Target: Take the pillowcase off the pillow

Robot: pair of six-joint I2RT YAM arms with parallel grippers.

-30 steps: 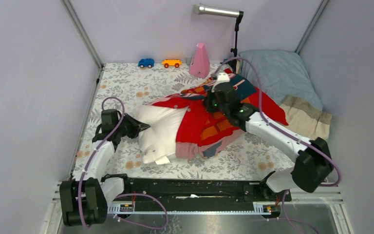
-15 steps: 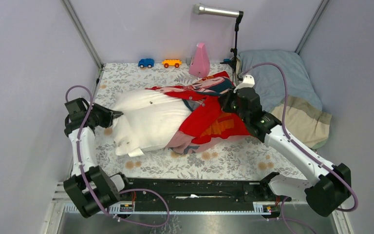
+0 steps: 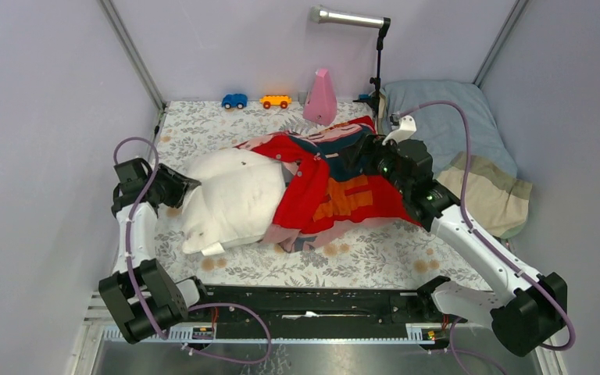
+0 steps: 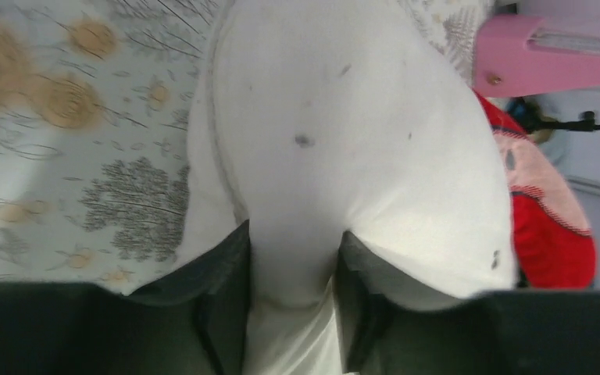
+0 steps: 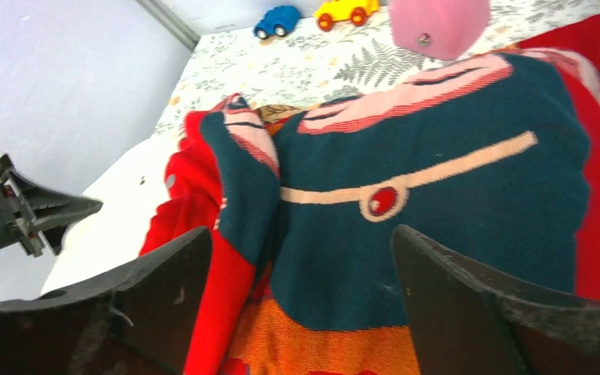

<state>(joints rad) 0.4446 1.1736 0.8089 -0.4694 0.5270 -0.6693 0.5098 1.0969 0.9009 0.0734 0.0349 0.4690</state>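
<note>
**Top external view: pillow half out of its cover**

From above, the big plump white pillow lies on the desk with the flower-print cover. Its long side runs from left to right. The left half of the pillow is bare. The right half is tucked inside the red, orange and dark teal cartoon-print cloth pillowcase, which lies bunched up and spreads out to the right.

The left gripper is at the pillow's left end. In the left wrist view a corner of white cloth fills the gap between its jaws and touches both sides, but the jaws are opening and letting go of the pillow there.

The right gripper is above the middle of the pillowcase. Its jaws stand wide apart with nothing between them, released. The dark teal part of the pillowcase lies just in front of them.

The right arm is the nearer one to the pillowcase. The next move probably needs those jaws to pinch the cloth and pull it right, along the pillow's long side, while the left arm holds the pillow.
</note>
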